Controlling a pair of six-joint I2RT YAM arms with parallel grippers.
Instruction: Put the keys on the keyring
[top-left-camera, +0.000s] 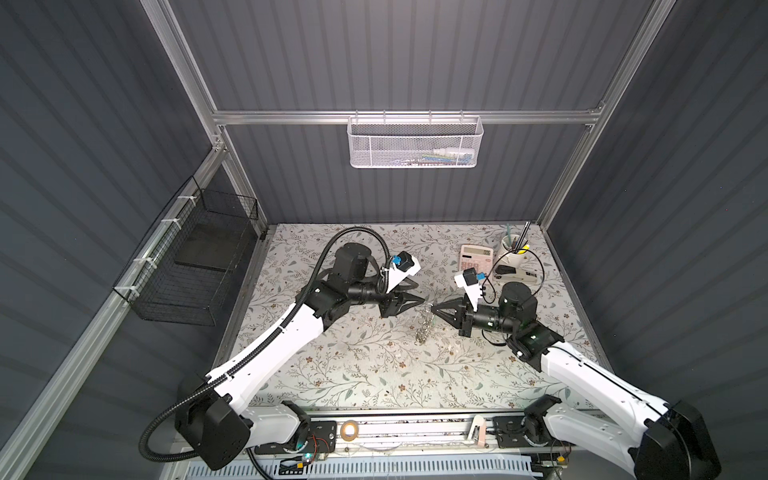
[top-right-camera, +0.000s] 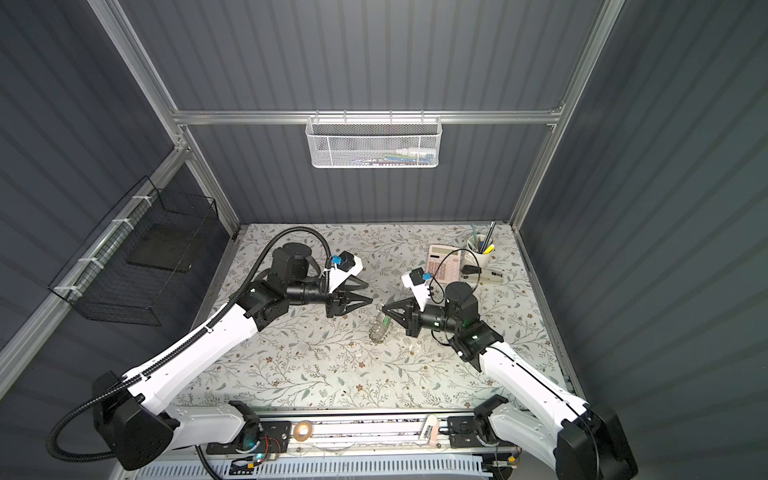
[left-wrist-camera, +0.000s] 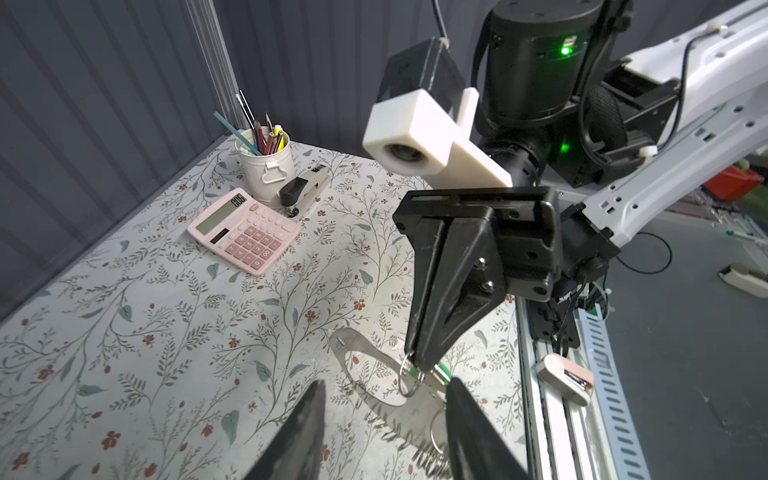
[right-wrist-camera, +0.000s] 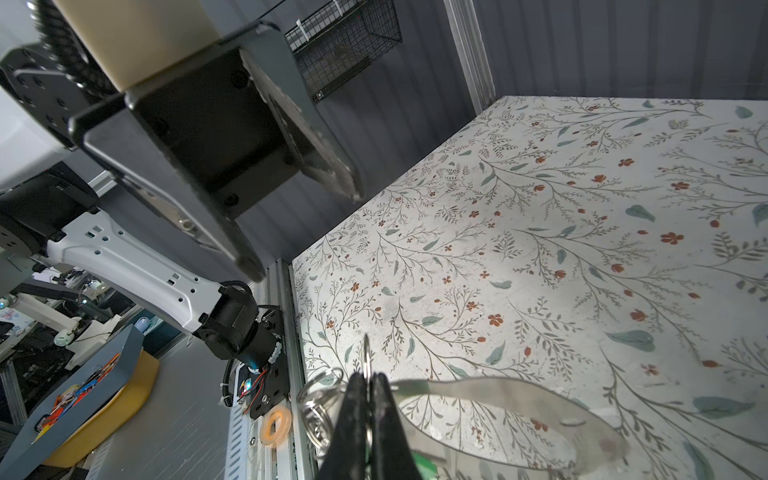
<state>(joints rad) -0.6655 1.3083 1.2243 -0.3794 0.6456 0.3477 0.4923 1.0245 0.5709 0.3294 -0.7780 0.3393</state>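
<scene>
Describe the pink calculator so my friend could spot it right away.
In a top view, look to the far right corner of the flowered tabletop, where a white cup of pencils stands. The calculator lies flat just left of that cup, near a stapler. It is the only pink thing on the tabletop, with a display and rows of buttons.

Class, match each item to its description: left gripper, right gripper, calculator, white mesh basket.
Items:
1 left gripper
2 right gripper
3 calculator
4 white mesh basket

Descriptions:
A hangs on the back rail
B pink, beside the pen pot
C jaws apart, holding nothing
D shut on the keyring

Pairs: 1-C, 2-D, 3-B, 4-A
</scene>
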